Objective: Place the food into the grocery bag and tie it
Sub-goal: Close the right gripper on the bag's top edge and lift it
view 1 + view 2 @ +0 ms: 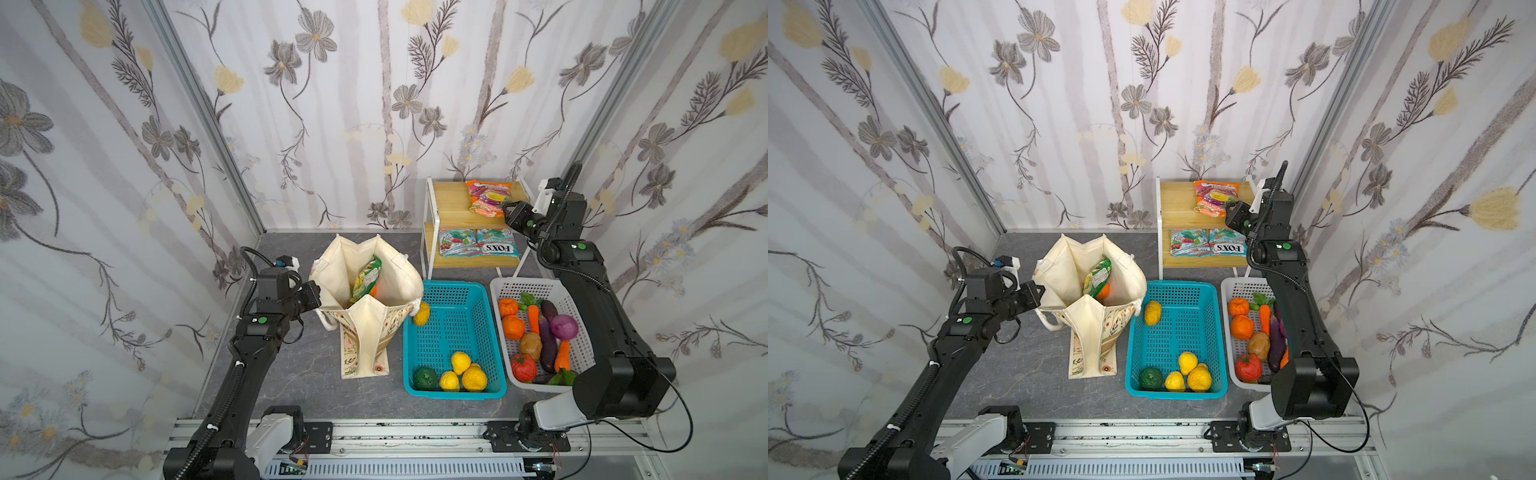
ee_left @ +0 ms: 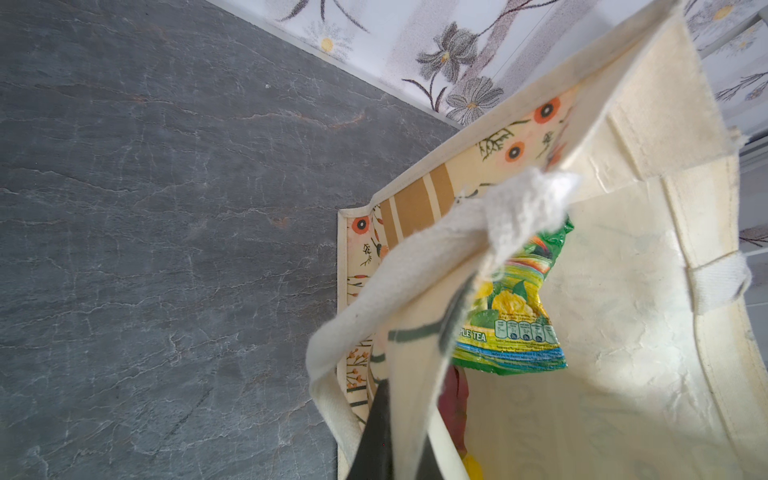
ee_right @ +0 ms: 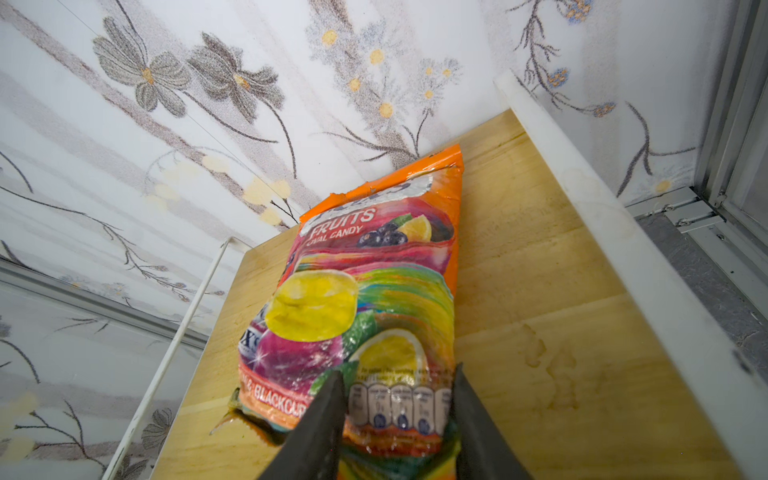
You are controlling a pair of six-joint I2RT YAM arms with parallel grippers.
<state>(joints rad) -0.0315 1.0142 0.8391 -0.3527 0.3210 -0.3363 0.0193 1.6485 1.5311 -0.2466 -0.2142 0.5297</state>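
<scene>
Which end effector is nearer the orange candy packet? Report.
Right. The right end effector straddles one end of the orange candy packet; the left end effector is far off, gripping the grocery bag.

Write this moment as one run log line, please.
left gripper: shut on grocery bag rim | right gripper: open over orange packet on shelf

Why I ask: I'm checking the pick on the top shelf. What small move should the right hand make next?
Probably close the right hand on the orange fruit candy packet. Its fingers stand apart, astride the packet's near end, and the packet lies flat on the wooden top shelf, so it does not look pinched yet. The grocery bag stands open to receive it.
</scene>
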